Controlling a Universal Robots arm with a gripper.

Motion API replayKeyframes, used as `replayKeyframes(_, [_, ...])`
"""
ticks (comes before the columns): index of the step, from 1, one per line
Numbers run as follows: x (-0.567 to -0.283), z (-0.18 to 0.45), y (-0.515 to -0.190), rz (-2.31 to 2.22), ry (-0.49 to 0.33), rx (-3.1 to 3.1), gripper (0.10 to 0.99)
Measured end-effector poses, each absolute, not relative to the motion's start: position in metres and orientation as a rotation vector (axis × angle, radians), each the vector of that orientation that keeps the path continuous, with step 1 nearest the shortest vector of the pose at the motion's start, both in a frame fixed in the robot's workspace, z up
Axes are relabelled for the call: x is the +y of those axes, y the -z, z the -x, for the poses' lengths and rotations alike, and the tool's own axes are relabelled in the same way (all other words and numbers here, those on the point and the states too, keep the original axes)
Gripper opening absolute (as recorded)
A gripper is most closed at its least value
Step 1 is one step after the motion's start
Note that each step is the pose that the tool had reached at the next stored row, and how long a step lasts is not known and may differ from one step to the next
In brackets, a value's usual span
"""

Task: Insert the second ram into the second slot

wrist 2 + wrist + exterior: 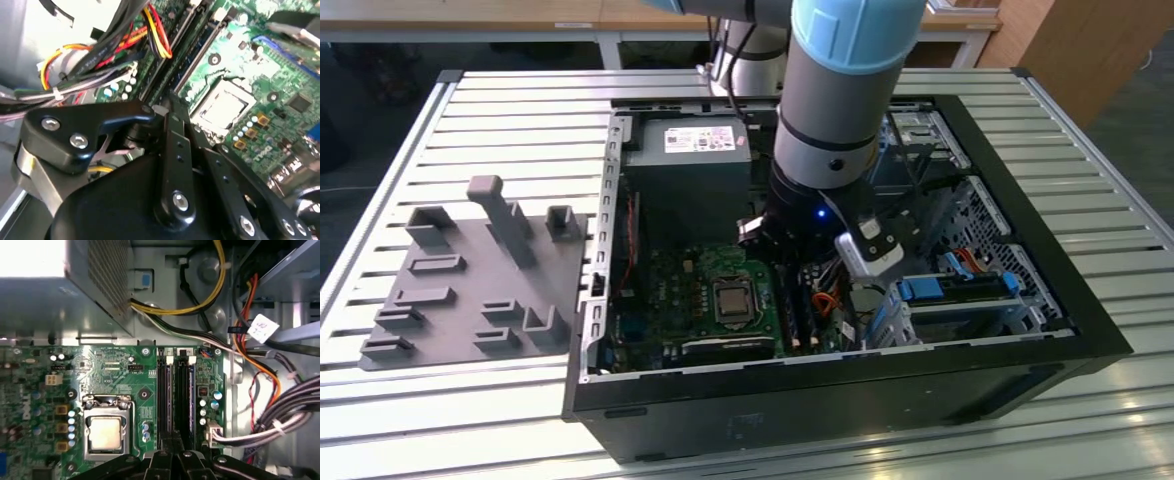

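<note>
Your gripper (172,452) sits low over RAM slots (177,395) beside CPU socket (106,432) on motherboard (115,375). Fingers look drawn narrow; what they pinch, cannot tell. Second ram (191,397) apparently in slot already. Risk: uneven press leaves one end unlatched; cable bundle (280,415) near, may snag.
</note>
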State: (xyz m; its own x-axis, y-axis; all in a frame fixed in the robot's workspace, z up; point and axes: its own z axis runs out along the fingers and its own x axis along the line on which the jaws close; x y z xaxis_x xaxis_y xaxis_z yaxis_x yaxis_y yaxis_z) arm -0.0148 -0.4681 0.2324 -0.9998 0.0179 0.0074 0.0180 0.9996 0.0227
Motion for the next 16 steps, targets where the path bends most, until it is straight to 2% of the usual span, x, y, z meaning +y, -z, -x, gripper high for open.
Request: replayKeyframes(16, [-0.468,0.015,-0.246,0.028,0.035,-3.134,0.106])
